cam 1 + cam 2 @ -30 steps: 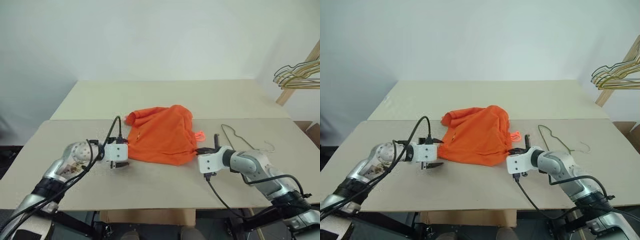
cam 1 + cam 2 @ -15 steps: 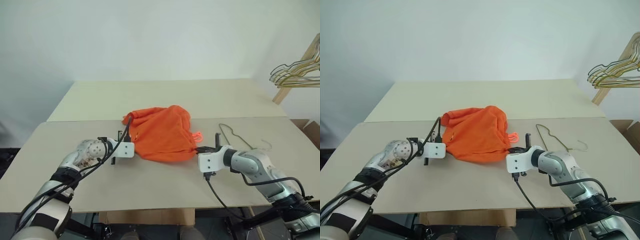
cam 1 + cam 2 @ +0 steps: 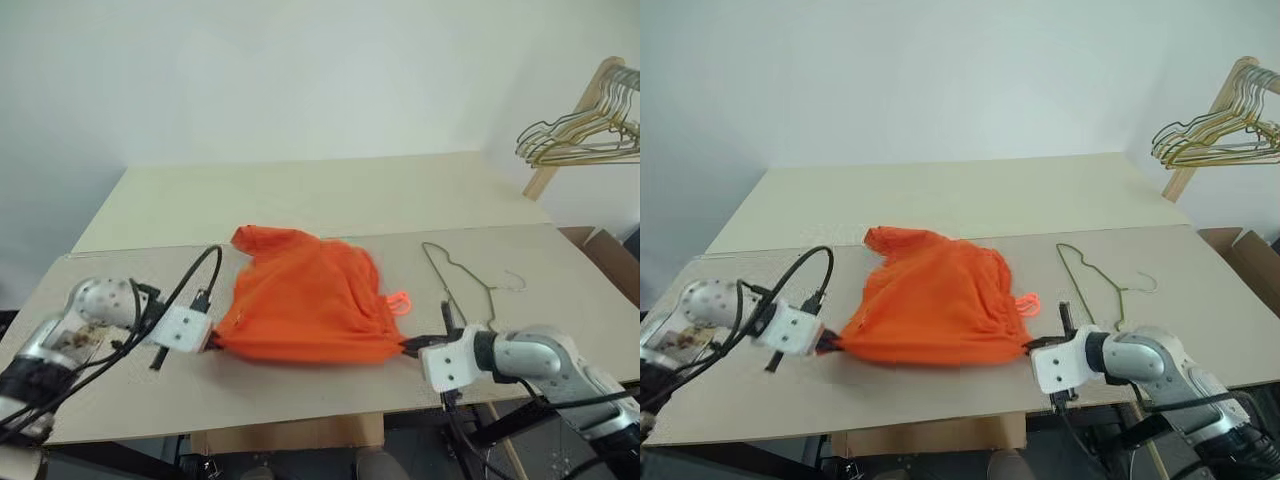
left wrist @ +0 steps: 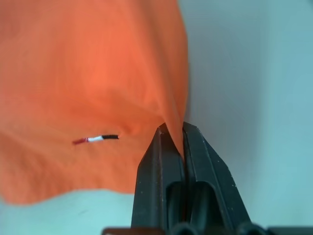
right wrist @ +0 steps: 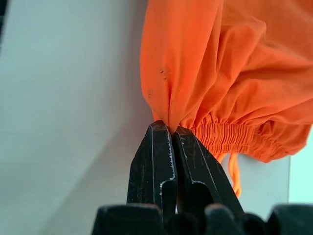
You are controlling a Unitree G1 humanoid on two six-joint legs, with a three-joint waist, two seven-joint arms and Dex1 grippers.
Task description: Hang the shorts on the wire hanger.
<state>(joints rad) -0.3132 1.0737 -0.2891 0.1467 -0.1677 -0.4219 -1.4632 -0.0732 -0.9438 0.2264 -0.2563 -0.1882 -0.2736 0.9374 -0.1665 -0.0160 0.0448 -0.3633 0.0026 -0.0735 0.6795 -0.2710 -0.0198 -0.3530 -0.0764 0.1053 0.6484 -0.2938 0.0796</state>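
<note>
Bright orange shorts (image 3: 935, 305) lie on a pale table (image 3: 940, 200), stretched between two robot grippers near the table's front edge. The left gripper (image 4: 172, 133) is pinched fully shut on a fold at one corner of the fabric, and the right gripper (image 5: 170, 131) is clamped just as tightly on the opposite corner, beside the gathered elastic waistband (image 5: 234, 137). Holding both ends this way pulls the near edge taut, probably to spread the garment so it can be fed over a hanger. A thin neon drawstring loop (image 3: 1028, 304) pokes out by the right side. The wire hanger (image 3: 1090, 275), thin and olive-grey, lies flat on the table just beyond the right gripper, untouched. A bunch of gold hangers (image 3: 1215, 135) hangs from a wooden rack at the far right.
</note>
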